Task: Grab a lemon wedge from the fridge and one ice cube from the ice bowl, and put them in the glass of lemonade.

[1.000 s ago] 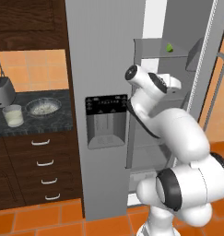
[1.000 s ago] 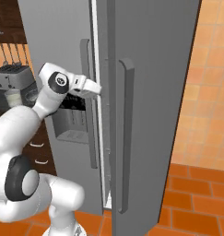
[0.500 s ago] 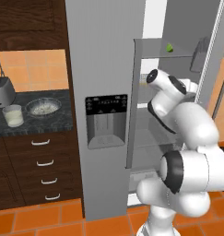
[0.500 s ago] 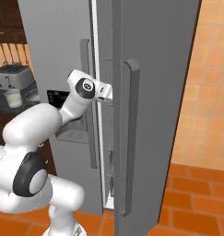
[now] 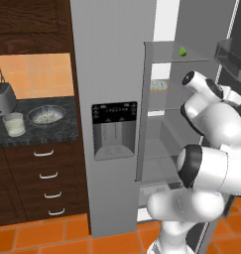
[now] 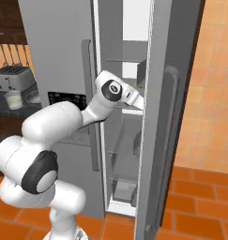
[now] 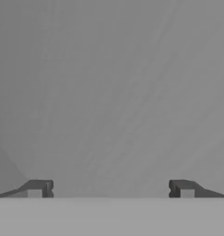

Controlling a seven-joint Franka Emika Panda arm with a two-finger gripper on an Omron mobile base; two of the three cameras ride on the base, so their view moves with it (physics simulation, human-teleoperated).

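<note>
The grey fridge [image 5: 112, 59] has its right door [image 6: 174, 108] swung wide, so the shelves show. On the top glass shelf lies the tiny yellow-green lemon wedge [image 5: 182, 50]. My gripper [image 7: 111, 189] is open, its dark fingertips [image 7: 39, 188] spread wide against a plain grey surface with nothing between them. In the right base view the gripper [image 6: 141, 104] sits at the inner edge of the open door, at middle-shelf height, well below the wedge. The glass of lemonade [image 5: 13, 124] and the ice bowl [image 5: 45, 115] stand on the dark counter, far left.
A toaster [image 5: 2, 98] stands behind the glass. Dark wood drawers [image 5: 45, 178] lie under the counter. The left door with the black dispenser recess [image 5: 114, 130] is closed. Door bins [image 5: 231, 54] hang on the open door beside my arm. The floor is orange tile.
The right fridge door has swung from partly open to wide open. My arm and hand moved right with it, and the shelves and lemon wedge have stayed in sight.
</note>
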